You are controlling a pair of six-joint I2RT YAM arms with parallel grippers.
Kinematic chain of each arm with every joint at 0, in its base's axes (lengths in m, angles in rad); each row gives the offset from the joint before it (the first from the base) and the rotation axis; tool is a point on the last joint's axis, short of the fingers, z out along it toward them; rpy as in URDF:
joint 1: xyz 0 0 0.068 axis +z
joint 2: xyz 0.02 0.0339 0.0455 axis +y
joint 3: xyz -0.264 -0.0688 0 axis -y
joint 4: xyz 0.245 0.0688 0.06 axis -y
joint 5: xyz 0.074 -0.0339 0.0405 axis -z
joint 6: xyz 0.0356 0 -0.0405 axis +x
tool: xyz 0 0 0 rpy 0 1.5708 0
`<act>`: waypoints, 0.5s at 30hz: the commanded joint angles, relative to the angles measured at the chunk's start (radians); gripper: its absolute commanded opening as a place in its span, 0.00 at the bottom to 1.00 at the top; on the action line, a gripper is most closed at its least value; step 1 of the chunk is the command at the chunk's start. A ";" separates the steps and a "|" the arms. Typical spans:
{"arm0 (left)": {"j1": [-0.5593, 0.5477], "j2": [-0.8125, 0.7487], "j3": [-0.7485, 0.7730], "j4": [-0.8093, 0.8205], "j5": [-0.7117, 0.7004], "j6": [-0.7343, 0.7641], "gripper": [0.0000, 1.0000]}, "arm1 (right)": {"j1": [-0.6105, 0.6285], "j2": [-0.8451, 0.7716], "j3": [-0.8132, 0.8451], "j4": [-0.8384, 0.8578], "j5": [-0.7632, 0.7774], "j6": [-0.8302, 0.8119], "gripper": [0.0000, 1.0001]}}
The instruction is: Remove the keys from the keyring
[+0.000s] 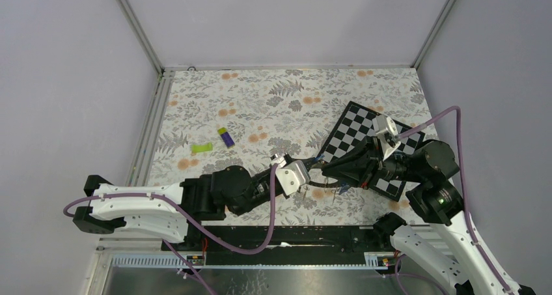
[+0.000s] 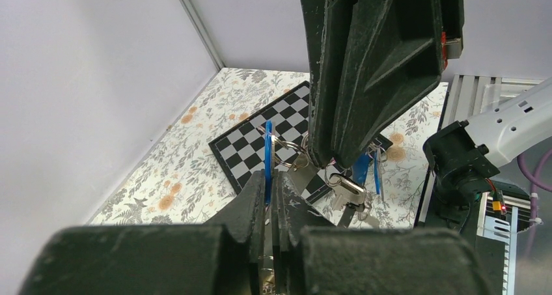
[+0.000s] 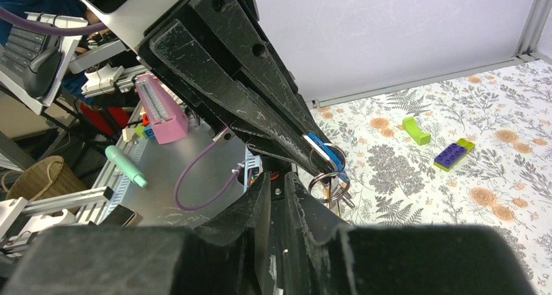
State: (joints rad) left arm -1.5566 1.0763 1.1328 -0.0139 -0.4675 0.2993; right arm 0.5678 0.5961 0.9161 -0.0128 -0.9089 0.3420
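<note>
Just beside the black-and-white checkered board (image 1: pixel 359 122), the left gripper (image 2: pixel 271 178) was clenched on a blue plastic key tag (image 2: pixel 267 150) while the right gripper (image 3: pixel 283 178) was seemingly closing on the large grey metal keyring (image 1: pixel 327 186), probably to steady it for pulling off the small silver keys (image 2: pixel 348 187).

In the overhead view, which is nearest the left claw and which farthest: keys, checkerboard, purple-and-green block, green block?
1. keys, at the left gripper's tips.
2. checkerboard, just beyond, to the right.
3. purple-and-green block, off to the left, farther back.
4. green block, farther left still.
</note>
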 commanded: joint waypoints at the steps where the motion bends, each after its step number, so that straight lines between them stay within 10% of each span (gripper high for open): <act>1: 0.000 -0.007 0.062 0.072 0.003 -0.010 0.00 | 0.003 -0.005 -0.006 0.077 -0.017 0.026 0.20; 15: 0.000 -0.011 0.062 0.086 -0.014 -0.017 0.00 | 0.003 0.004 -0.034 0.077 -0.035 0.036 0.19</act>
State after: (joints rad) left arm -1.5566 1.0767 1.1328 -0.0135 -0.4683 0.2939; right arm 0.5678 0.5964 0.8879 0.0135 -0.9245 0.3676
